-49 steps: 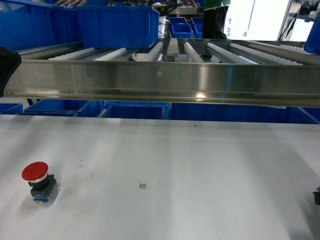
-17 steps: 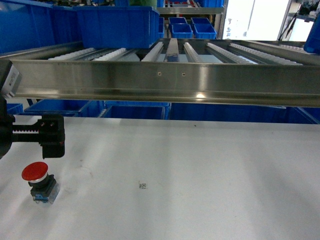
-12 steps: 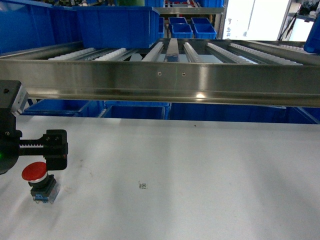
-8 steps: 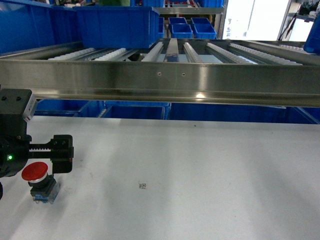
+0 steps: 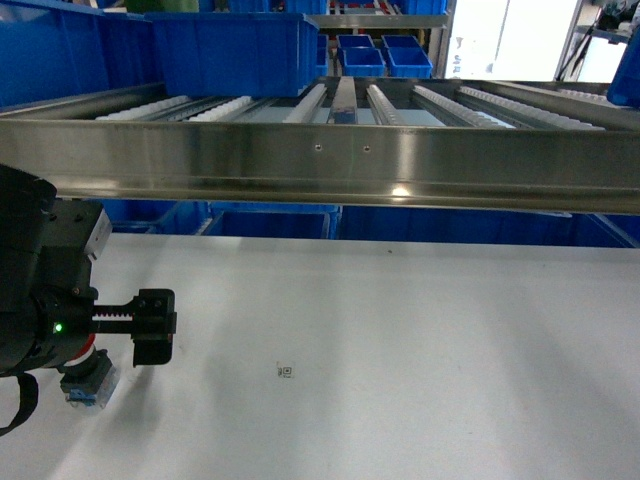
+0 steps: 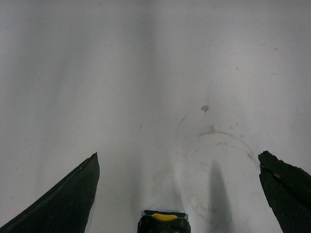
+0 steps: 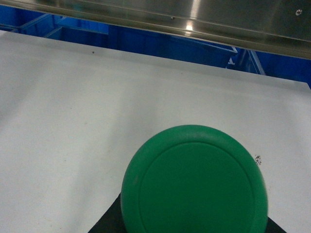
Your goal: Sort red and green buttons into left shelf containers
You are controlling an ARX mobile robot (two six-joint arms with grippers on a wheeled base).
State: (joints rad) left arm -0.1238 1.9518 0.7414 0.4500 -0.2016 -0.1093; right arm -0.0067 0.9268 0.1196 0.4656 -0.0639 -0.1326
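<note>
Head view, far left: left hand (image 5: pixel 100 335) sits low over the red button (image 5: pixel 88 380). The arm body hides the red cap; only a red sliver and the black-and-blue base show on the desk (image 5: pixel 400 350). One black finger (image 5: pixel 153 326) visible, the other hidden. Left wrist view: both fingers (image 6: pixel 63 199) spread wide at the frame's lower corners, jaws parted, nothing between them but bare desk; a dark block with a yellow patch (image 6: pixel 163 221) is cut off at the bottom edge, identity unclear.

Versus half a second ago: hand has moved right and lower, cap was then fully visible.

Blue bins (image 5: pixel 235 50) stand on the roller shelf upper left.

Right hand out of head view. Right wrist view: green button (image 7: pixel 194 182) fills the foreground, cap cut off below; grip state cannot be judged.
</note>
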